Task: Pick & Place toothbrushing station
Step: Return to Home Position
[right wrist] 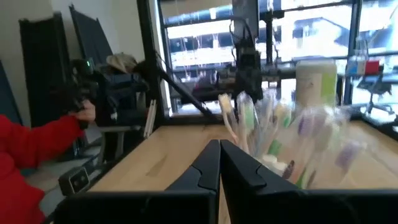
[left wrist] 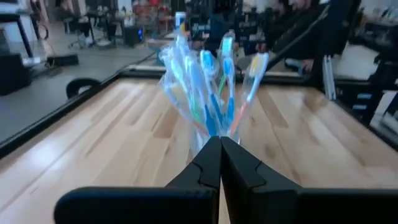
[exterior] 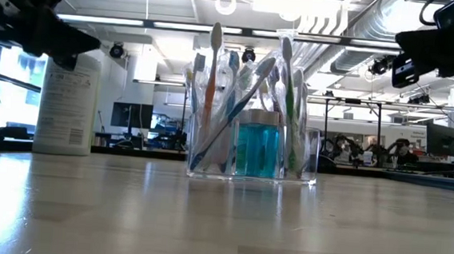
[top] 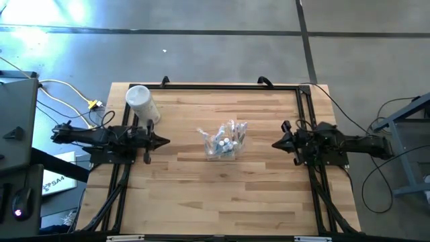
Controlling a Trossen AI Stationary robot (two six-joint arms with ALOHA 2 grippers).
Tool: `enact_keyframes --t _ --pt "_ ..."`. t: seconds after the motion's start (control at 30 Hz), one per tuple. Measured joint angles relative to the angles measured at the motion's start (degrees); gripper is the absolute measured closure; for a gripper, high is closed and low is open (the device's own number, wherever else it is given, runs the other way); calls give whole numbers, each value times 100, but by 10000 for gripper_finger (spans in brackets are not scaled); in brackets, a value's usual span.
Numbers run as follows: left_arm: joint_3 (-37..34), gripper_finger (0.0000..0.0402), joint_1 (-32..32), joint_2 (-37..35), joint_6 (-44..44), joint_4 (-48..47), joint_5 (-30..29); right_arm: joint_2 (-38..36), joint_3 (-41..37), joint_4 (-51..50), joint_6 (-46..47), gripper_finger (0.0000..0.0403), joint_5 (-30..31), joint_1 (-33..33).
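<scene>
The toothbrushing station (top: 225,140) is a clear boxy holder standing on its base at the table's middle, with several toothbrushes upright in it and a blue bottle inside (exterior: 256,149). It also shows in the left wrist view (left wrist: 211,93) and the right wrist view (right wrist: 292,143). My left gripper (top: 165,141) is shut and empty at the table's left, pointing at the holder. My right gripper (top: 275,143) is shut and empty at the table's right, pointing at the holder.
A tall white cylindrical tub (top: 142,103) stands at the far left, close behind my left arm. A black frame rail (top: 215,87) runs along the far edge. A person's red sleeve and hand (right wrist: 37,137) show beyond the table.
</scene>
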Motion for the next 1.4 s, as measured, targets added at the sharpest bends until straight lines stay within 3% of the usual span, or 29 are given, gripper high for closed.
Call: enact_keyframes --t 0.13,0.4,0.67,0.73,1.0,1.4 --pt "-242 401 -2 -7 174 662 314 0 -2 397 53 400 -21 1" --pt "-317 401 -2 -4 279 785 364 2 -9 1618 613 400 -100 -2" --pt "-325 401 -2 -4 301 804 347 78 -13 1035 343 400 -1903 1" --pt "-326 401 -2 -4 310 804 347 127 -13 835 157 400 -2098 1" --pt "-334 401 -2 -2 417 808 333 377 -13 126 -306 400 -1217 -3" --pt "-336 401 -2 -2 605 810 330 581 -15 -38 -395 400 -883 -4"
